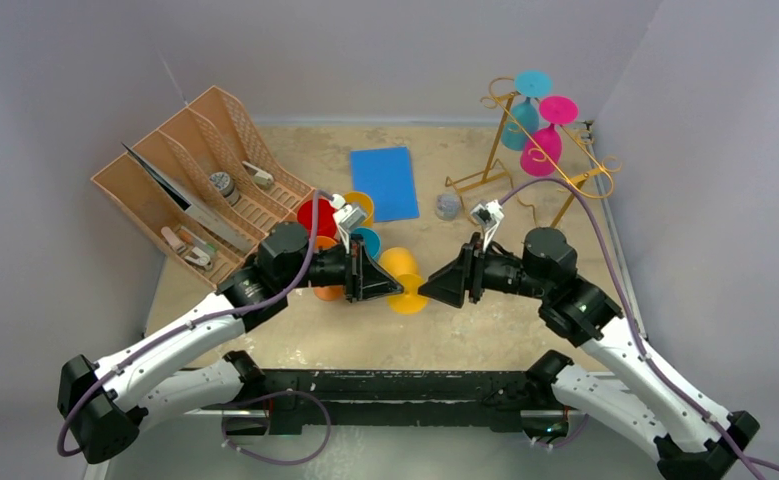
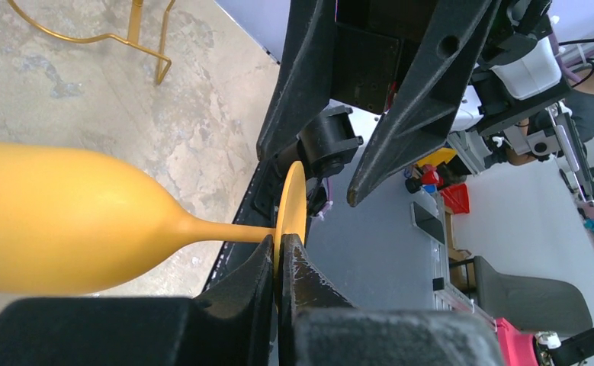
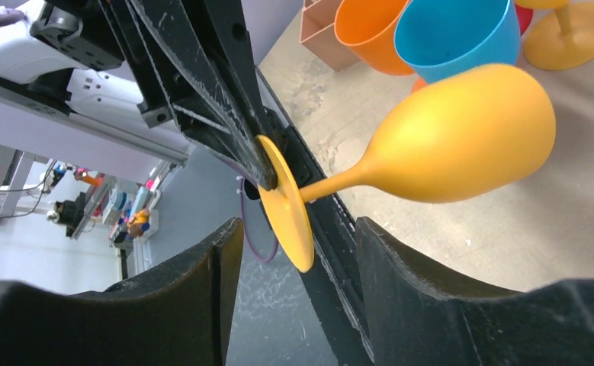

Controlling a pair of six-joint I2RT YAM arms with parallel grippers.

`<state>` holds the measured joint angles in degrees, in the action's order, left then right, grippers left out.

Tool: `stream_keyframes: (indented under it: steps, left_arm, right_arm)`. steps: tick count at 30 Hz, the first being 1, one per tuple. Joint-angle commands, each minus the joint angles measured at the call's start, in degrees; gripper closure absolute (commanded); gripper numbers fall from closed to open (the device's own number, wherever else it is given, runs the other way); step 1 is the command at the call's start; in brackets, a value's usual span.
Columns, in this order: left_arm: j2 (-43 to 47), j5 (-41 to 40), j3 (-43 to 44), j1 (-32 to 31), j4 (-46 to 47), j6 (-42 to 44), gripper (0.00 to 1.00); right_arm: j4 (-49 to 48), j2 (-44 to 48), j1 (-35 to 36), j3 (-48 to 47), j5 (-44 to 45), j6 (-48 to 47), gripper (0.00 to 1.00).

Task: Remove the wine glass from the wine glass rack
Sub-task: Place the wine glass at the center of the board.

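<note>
Nearest at six o'clock in the overhead view, the left arm (image 1: pixel 175 345) and right arm (image 1: pixel 615 350) are reaching inward. The left gripper (image 1: pixel 402 290) and right gripper (image 1: pixel 422 290) are meeting tip to tip at centre around a yellow glass (image 1: pixel 397 263). It is hanging already off the rack (image 1: pixel 555 170), which is standing well apart at one o'clock. A teal glass (image 1: pixel 518 120) and a pink glass (image 1: pixel 545 145) are hanging on it. From this height I cannot tell which gripper is holding.

Seen from the left wrist, the left gripper (image 2: pixel 280 255) is clamping the foot's thin rim, with the bowl pointing to nine o'clock above the table.

Seen from the right wrist, the right gripper (image 3: pixel 300 229) is standing spread on either side of the foot, seemingly not touching it.

The glass is looking like light, stiff, smooth plastic. A rim pinch is likely letting the bowl swing, so the stem is probably offering the surer hold.
</note>
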<state>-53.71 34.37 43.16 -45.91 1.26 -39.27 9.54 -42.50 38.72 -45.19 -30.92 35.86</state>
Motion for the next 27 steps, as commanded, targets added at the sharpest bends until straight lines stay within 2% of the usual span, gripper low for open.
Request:
stream_keyframes:
  steps: [1, 6, 10, 12, 16, 22, 27]
  left_arm:
    - [0.2, 1.88, -1.28, -0.32, 7.33, -1.67, 1.0]
    - [-1.5, 3.34, -1.82, -0.58, 13.06, -3.79, 1.0]
    - [-2.99, 3.32, -2.02, -0.89, 17.0, -4.45, 1.0]
    - [-3.93, 3.41, -1.94, -1.08, 18.51, -4.82, 1.0]
    - [-4.28, 2.41, -2.42, -1.74, 20.48, -5.28, 1.0]
    - [-3.71, 1.07, -3.15, -1.86, 20.42, -5.12, 1.0]
    - [-3.0, -0.22, -3.51, -1.81, 19.58, -4.84, 1.0]
  right_arm:
    - [1.08, 3.04, 0.3, 2.36, 0.88, 0.59, 0.4]
    - [-1.19, 4.5, 0.33, 5.23, -1.84, 4.29, 0.37]
    - [-7.95, 5.14, 0.3, 8.72, -5.19, 8.12, 0.34]
    - [-11.82, 5.15, 0.3, 9.81, -5.86, 10.12, 0.36]
    - [-15.1, 4.72, 0.3, 10.42, -6.56, 12.06, 0.48]
    - [-15.75, 4.37, 0.3, 11.29, -4.83, 12.03, 0.78]
    - [-16.09, 4.01, 0.3, 11.35, -5.01, 12.28, 0.93]
